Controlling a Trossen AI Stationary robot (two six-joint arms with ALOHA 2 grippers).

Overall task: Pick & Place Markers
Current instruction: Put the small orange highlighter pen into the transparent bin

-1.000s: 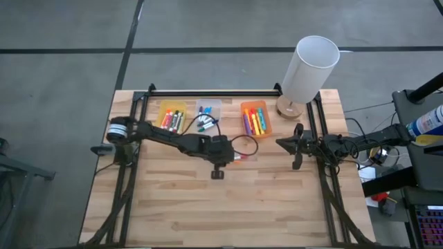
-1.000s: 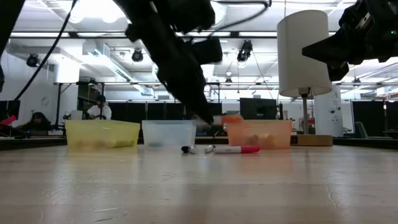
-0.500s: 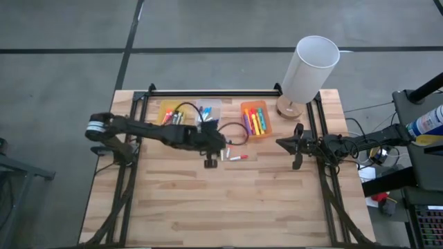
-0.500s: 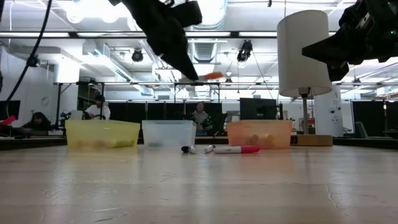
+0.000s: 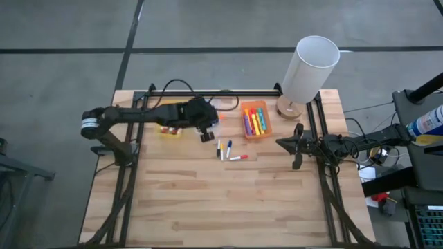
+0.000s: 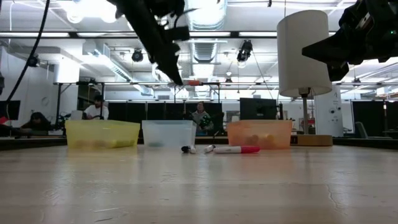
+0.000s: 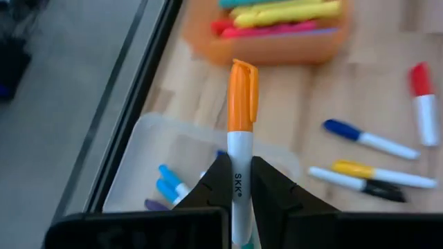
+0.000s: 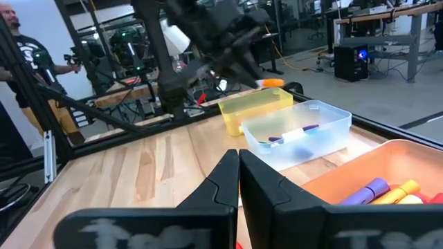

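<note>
My left gripper [image 5: 208, 126] is high over the clear bin [image 7: 173, 162] at the table's far side, shut on a white marker with an orange cap [image 7: 242, 131]. The marker also shows in the low view [image 6: 194, 82]. Four loose markers [image 5: 227, 151] lie flat on the table: one blue-capped [image 7: 367, 138], one red-capped [image 7: 422, 104], one yellow-capped, one black-capped. The orange bin [image 5: 256, 119] holds several markers. The yellow bin [image 6: 102, 134] stands to the left of the clear one. My right gripper [image 5: 280, 144] waits shut and empty near the table's right edge. My left gripper pinches the marker's white barrel [image 7: 239, 162] between its two fingers [image 7: 218, 181]. The marker lies along the fingers and sticks out past their tips, orange cap [image 7: 243, 90] foremost. It is lifted clear, about level, above the clear bin.
A white lamp [image 5: 308, 69] on a wooden base stands at the far right corner. A black rail [image 5: 208, 92] runs along the far edge behind the bins. Bare wood lies toward the near edge. People sit in the room beyond the table.
My left gripper has risen from the table beside the loose markers, carrying the orange-capped marker lifted clear. It has then gone toward the far edge and the left, over the clear bin. The other markers have stayed where they lie.
</note>
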